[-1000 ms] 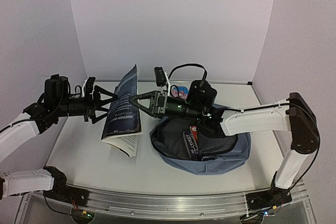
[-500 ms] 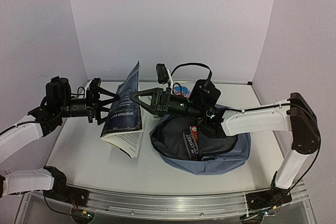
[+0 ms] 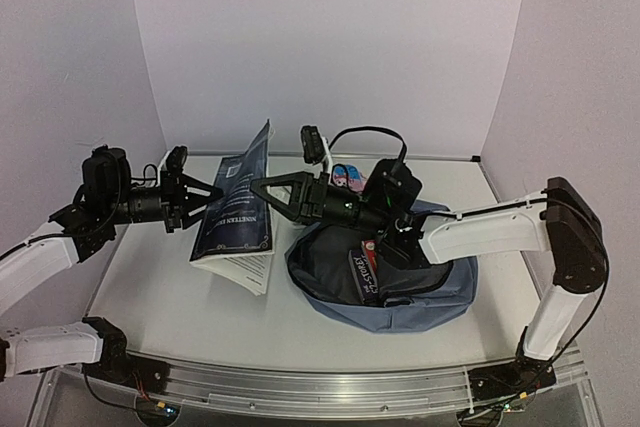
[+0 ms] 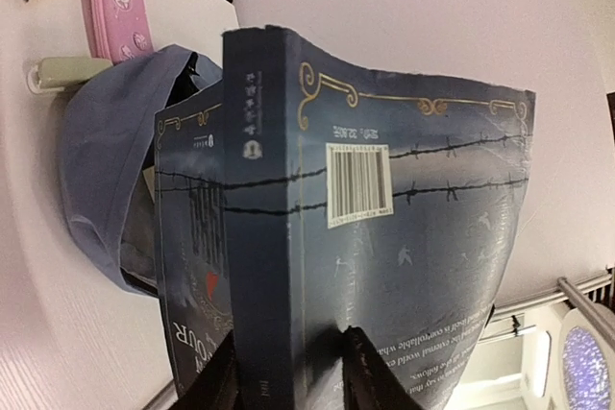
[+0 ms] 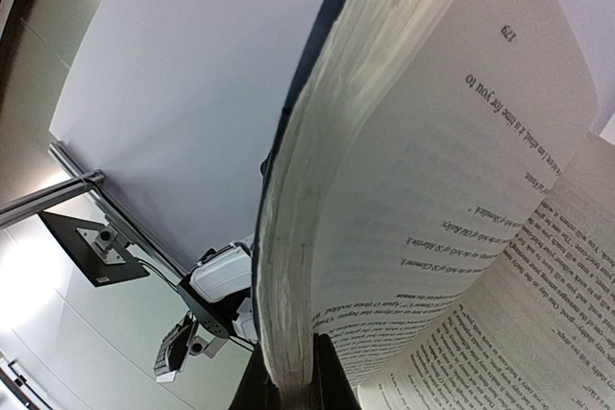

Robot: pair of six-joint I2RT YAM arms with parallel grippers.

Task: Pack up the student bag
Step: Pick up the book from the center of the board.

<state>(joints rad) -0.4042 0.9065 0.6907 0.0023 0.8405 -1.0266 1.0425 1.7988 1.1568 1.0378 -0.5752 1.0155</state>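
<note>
bag is sitting centre-right on the bench, slumped flat, long axis running roughly left-right, dark mouth gaping up and toward the left, with a lettered red-and-white item already poking out of it. right forearm is crossing directly over the bag. book is hanging just left of the mouth, off the bench or barely grazing it at the low corner (can't tell which), long axis near upright and tilted, front cover facing the camera, pages fanning loose underneath. right gripper is biting a block of pages at the fore-edge, jaws together on paper in its wrist view. left gripper is coming at the book from the opposite side, fingers flanking the spine and still closing, so I'm reading it as not yet clamped on the book. pink case is lying behind the bag near the back wall, not involved. key relation: the bag is lying to the right of and below both grippers, the right arm is the nearer one, and the book's long axis is standing roughly crosswise to the mouth. judging that the book needs tipping spine-down and shifting right to go in. risk: the loose pages are splaying and may be catching the rim.
</note>
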